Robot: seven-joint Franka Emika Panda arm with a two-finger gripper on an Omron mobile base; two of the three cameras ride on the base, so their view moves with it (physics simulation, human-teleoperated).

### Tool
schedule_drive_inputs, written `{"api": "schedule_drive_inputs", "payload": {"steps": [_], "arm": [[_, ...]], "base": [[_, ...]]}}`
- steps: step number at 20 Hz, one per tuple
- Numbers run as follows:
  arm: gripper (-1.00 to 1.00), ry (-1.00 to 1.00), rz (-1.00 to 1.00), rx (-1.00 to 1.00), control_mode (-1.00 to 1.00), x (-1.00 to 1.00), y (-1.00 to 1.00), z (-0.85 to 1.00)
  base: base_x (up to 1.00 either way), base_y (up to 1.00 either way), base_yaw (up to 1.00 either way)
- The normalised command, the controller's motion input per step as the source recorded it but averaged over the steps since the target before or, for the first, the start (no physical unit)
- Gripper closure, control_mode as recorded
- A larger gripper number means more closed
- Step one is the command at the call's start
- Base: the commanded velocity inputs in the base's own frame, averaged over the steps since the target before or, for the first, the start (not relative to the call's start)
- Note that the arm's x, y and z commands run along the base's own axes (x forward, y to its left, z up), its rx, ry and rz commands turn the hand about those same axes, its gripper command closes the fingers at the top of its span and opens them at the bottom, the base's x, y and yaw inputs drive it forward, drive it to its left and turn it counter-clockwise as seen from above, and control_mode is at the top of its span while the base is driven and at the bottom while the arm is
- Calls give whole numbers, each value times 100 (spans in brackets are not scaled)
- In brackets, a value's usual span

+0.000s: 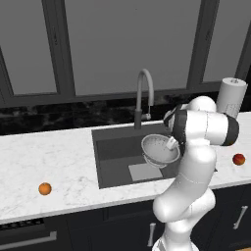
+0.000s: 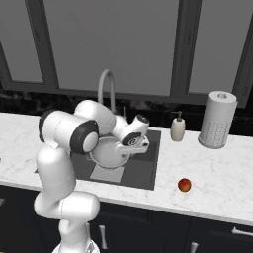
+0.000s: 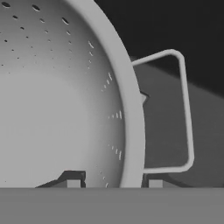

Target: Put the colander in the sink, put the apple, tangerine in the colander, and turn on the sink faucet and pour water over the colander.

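My gripper [image 1: 171, 143] is shut on the rim of the silver perforated colander [image 1: 159, 148], which hangs tilted above the dark sink [image 1: 115, 149]. In the hand view the colander [image 3: 57, 100] fills the left side. Its rim runs between my gripper's [image 3: 114, 183] two tips, and a wire side handle [image 3: 186, 109] sticks out beyond it. The right base view shows the colander [image 2: 109, 153] over the sink [image 2: 143, 170] beside my gripper [image 2: 134, 145]. The orange tangerine [image 1: 44, 188] lies on the counter left of the sink. The red apple [image 1: 238, 159] [image 2: 184, 185] lies on the right. The gooseneck sink faucet [image 1: 143, 93] [image 2: 106, 86] stands behind the basin.
A white perforated paper-towel cylinder [image 2: 217, 120] [image 1: 230, 96] and a soap bottle [image 2: 178, 128] stand at the back right of the marble counter. A lighter square plate [image 1: 144, 171] lies at the sink bottom. Dark windows rise behind the counter.
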Motion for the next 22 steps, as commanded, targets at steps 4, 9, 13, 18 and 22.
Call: {"api": "schedule_drive_inputs", "payload": {"steps": [4,9,13,18,22], "arm": [[100,2,13,0,-100,33,1,-59],[100,0,7,0,-100,23,27,-49],[100,0,3,0,-100,14,39,-45],[100,9,8,-1,-100,20,24,-38],[100,1,5,0,-100,1,-5,-35]], "base": [[0,0,0],[0,0,0],[0,0,0],[0,0,0],[0,0,0]]}}
